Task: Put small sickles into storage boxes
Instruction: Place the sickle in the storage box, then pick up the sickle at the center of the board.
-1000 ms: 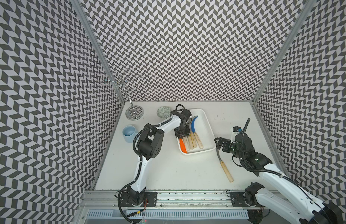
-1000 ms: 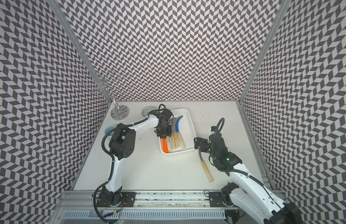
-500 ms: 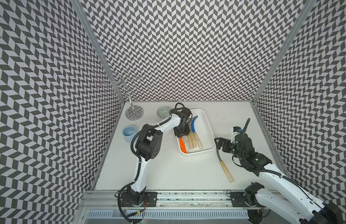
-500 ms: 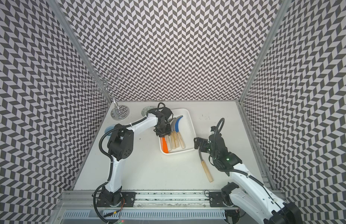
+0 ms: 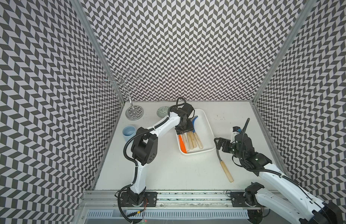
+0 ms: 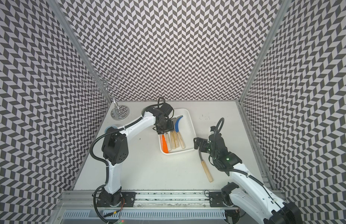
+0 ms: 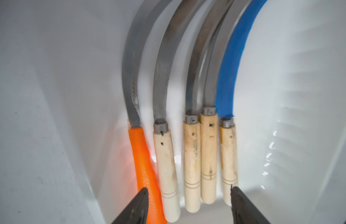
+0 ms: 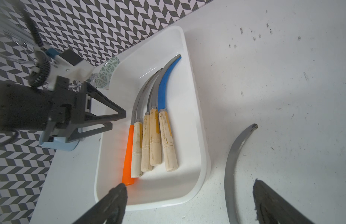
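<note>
Left claw [image 7: 189, 191] spread over tray [image 5: 205, 133], nothing gripped; five sickles [image 7: 191, 155] laid side by side inside. Right claw [image 8: 188, 184] spread wide above blade [image 8: 229, 164] of sixth sickle [image 5: 223, 166], lying on table [image 5: 178, 170] just beside tray. Sickle judged light, rigid; blade thin, slick, sharp; wooden handle [image 5: 227, 172] preferred for grip.

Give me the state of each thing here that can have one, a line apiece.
white tray, flat on the table, partly filled.
five sickles, lying side by side in the tray.
sixth sickle, flat on the table, outside the tray.
left gripper, jaws open, empty, over the tray.
right gripper, jaws open, empty, above the sixth sickle's blade.
mug, upright.
</note>
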`<act>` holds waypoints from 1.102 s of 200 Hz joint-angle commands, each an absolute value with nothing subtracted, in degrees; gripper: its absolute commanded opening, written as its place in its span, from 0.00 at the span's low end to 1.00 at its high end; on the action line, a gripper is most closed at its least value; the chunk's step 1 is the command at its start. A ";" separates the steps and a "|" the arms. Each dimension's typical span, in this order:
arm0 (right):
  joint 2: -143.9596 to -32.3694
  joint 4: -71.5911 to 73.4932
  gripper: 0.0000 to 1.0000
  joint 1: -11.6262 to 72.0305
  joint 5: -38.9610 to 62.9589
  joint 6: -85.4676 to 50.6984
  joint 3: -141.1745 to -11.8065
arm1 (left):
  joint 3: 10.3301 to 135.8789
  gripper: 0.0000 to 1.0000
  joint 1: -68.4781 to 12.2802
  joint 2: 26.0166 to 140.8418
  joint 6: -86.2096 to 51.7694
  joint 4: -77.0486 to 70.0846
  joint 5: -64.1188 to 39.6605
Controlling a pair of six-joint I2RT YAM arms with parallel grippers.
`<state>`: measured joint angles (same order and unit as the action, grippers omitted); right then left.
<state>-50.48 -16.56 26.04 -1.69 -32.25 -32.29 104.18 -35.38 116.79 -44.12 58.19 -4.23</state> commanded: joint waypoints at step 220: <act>-68.08 -45.90 1.00 27.49 4.10 -35.99 -36.82 | 65.05 1.00 -18.39 76.72 -24.38 34.39 -18.12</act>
